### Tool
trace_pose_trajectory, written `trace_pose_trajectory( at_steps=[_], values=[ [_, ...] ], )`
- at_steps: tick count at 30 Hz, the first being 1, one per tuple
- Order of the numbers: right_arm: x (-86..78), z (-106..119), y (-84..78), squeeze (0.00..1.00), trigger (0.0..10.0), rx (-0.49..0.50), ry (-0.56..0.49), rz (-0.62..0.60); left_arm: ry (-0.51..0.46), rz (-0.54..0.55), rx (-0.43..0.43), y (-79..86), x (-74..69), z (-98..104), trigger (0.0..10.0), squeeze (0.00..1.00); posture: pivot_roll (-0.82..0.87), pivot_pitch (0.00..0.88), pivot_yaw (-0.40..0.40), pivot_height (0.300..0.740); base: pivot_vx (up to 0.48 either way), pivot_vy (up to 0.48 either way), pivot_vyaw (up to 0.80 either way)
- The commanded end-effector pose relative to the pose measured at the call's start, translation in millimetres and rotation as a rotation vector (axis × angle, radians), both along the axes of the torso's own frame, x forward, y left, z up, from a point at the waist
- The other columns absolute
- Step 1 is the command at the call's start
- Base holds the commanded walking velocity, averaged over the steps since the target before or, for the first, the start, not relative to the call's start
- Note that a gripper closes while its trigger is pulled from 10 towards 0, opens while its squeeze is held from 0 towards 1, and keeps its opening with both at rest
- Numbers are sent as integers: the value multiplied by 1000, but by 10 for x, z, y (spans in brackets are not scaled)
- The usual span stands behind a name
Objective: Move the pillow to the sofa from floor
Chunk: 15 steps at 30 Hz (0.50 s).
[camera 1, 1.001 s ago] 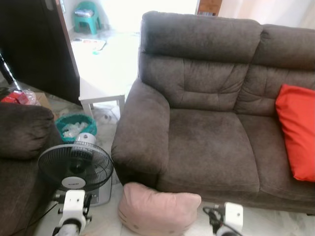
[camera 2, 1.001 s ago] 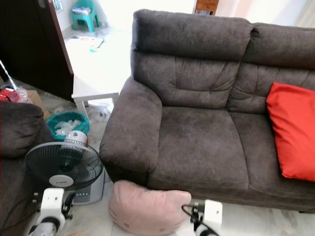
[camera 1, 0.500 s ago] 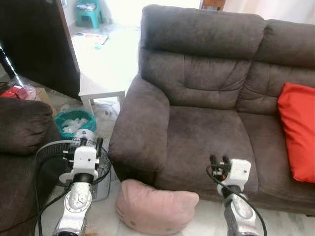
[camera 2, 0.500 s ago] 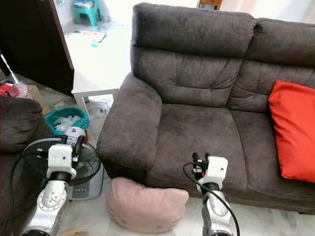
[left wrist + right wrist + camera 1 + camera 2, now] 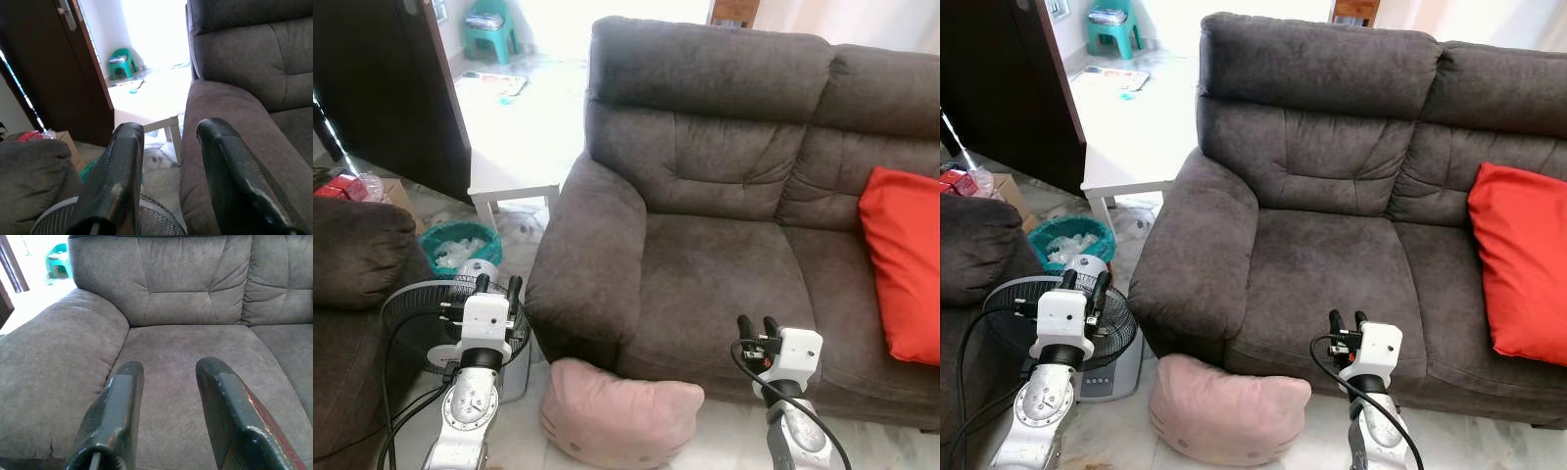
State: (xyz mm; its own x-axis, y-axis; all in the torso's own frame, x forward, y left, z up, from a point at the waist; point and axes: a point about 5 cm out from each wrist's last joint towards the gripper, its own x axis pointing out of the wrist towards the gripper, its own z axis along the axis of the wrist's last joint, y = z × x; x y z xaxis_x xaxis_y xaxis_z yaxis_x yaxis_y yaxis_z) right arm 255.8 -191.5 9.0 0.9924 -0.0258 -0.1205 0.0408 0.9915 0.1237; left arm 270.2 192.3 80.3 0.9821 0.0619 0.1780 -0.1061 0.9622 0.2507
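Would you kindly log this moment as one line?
pillow: on floor by sofa | left tool: open, raised | right tool: open, raised | not grasped yet

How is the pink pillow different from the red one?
The pink pillow is on the floor against the front of the sofa; the red pillow is up on the sofa seat. The pink pillow stands on its edge, while the red pillow leans against the backrest. The pink is pale; the red is bright. Both look soft, and neither gripper touches them.

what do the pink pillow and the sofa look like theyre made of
Pink pillow: soft matte fabric, probably plush; it sags rounded on the floor, no sheen. Sofa: dark brown suede-like or microfibre upholstery, judging by its mottled brushed nap and stitched, tufted back.
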Motion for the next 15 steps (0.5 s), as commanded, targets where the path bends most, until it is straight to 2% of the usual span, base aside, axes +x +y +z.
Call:
trace_pose_trajectory(
  at_steps=[1, 15],
  values=[
    [34, 35, 9, 0, 10000, 8, -9, 0, -11, -11, 4, -18, 8, 59, 10000, 0, 138, 0, -80, 740, 296, 0, 0],
    [59, 35, 105, 0, 10000, 36, -2, -8, 14, -22, 14, 1, 40, 118, 10000, 0, 143, 1, -48, 740, 305, 0, 0]
  ],
)
